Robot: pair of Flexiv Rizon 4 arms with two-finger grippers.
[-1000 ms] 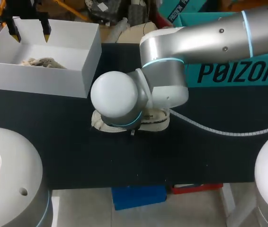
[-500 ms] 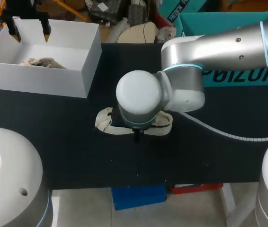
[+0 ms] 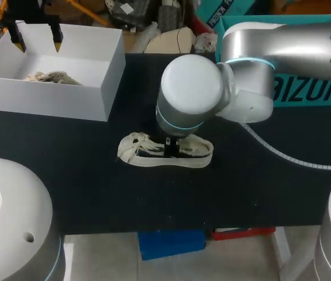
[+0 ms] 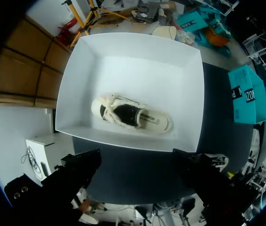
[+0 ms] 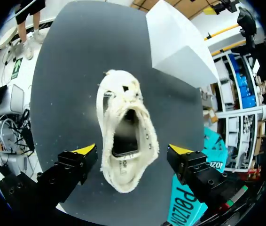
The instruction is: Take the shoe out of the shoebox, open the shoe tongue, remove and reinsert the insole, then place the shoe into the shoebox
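Observation:
A cream shoe (image 3: pixel 165 151) lies on its sole on the black table (image 3: pixel 95 175), toe toward the white shoebox (image 3: pixel 54 64). In the right wrist view this shoe (image 5: pixel 123 136) is below my right gripper (image 5: pixel 132 157), whose yellow-tipped fingers stand open on either side of its heel without touching it. The dark opening of the shoe shows. My right arm (image 3: pixel 192 88) hangs over the shoe. A second cream shoe (image 4: pixel 132 115) lies inside the shoebox (image 4: pixel 76 70). My left gripper (image 4: pixel 137 174) hovers open high above that box, holding nothing.
A teal box (image 3: pixel 306 88) stands at the back right of the table, behind my right arm. A grey cable (image 3: pixel 282 158) trails from the right arm across the table's right side. The shoebox (image 5: pixel 182 47) is ahead of the shoe's toe.
My right gripper has opened and let go of the shoe. The right arm has lifted and swung right, uncovering the shoe on the table. The left arm has kept still.

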